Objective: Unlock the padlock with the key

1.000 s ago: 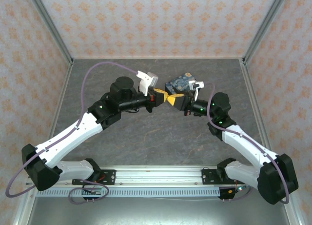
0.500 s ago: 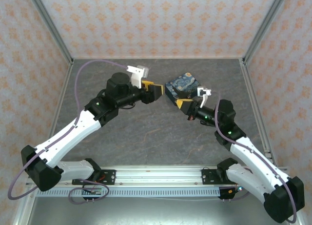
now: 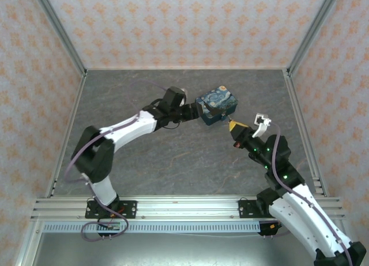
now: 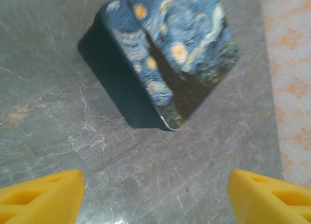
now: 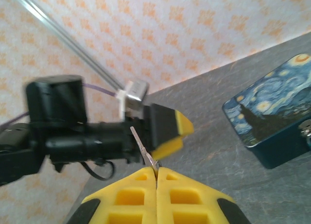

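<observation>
Leftmost, the left gripper (image 3: pixel 195 111) holds its yellow fingers (image 4: pixel 43 192) spread wide with nothing between them, just short of the dark blue box (image 3: pixel 217 102) with the swirl print; the padlock (image 5: pixel 306 129) shows as a small silvery bit on the box's side wall, too small to read; further right, the right gripper (image 3: pixel 235 127) is clamped on the key (image 5: pixel 143 147), whose thin blade pokes out past the pressed-together tips, apart from the box.
</observation>
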